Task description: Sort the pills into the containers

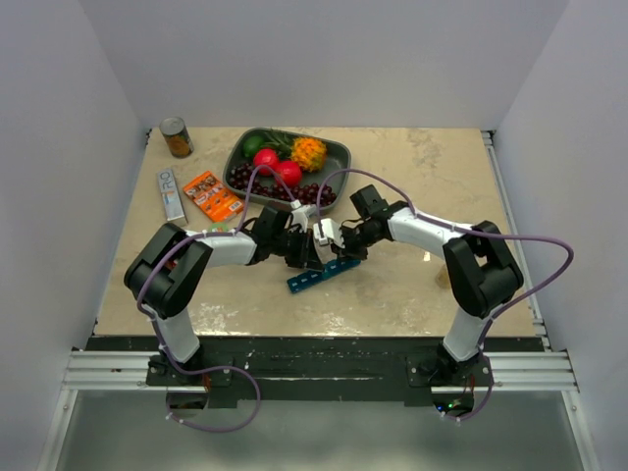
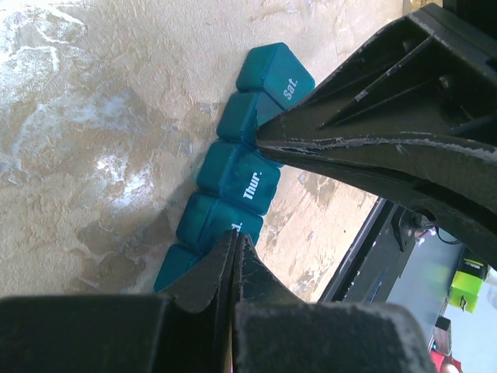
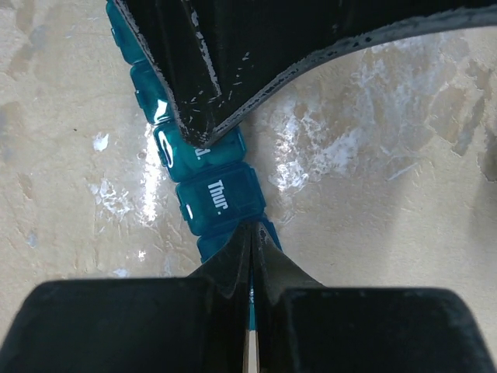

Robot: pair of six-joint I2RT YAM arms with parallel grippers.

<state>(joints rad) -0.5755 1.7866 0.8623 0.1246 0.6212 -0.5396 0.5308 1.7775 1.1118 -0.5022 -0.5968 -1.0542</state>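
Two grippers meet over the teal pill organizer, which lies flat on the table, on the near side of the dark fruit tray and apart from it. The left gripper has its jaws shut, with its fingertips at one compartment next to "Thur.". The right gripper is also shut, with the "Thur." lid beside its tips. All lids in view are closed. Whether the tips press on the plastic, I cannot tell.
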